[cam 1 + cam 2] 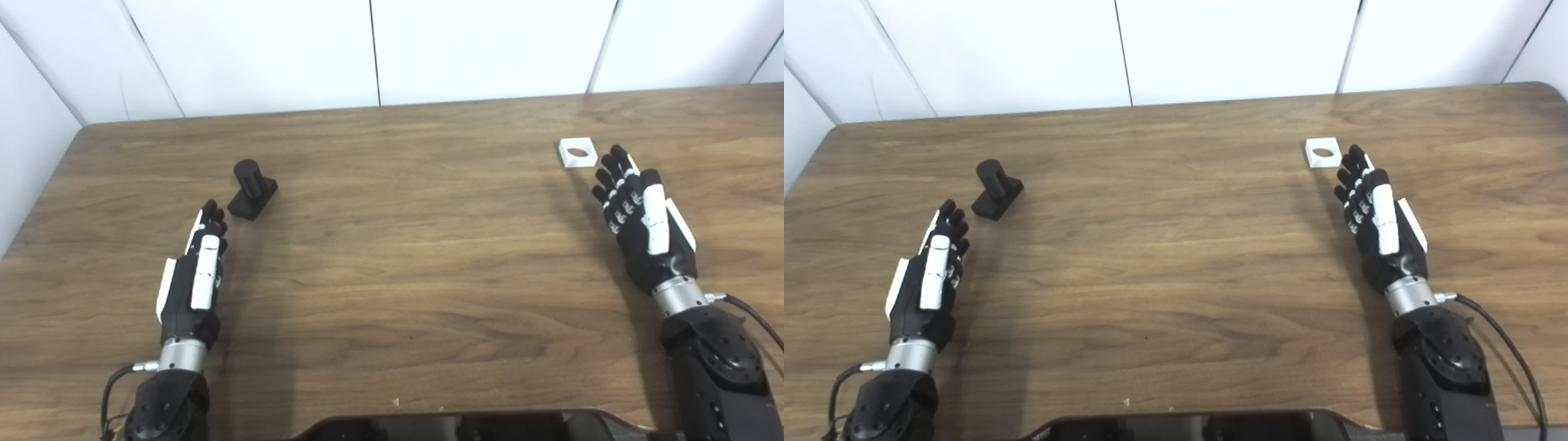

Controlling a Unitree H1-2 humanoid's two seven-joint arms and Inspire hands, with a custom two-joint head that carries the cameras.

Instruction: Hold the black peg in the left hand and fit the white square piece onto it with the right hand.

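Note:
The black peg point(252, 189), a short cylinder on a rectangular base, stands upright on the wooden table point(404, 257) at the left. My left hand point(197, 269) rests open just below and left of it, fingertips a short gap from its base, holding nothing. The white square piece point(577, 152), flat with a round hole, sits at the right. My right hand point(643, 214) is open just below and right of it, fingers stretched toward the piece without touching it.
White wall panels point(367, 49) stand behind the table's far edge. A dark device edge point(453, 425) shows at the bottom centre. Cables point(753, 315) trail from both wrists. Bare wood spans the middle between the two hands.

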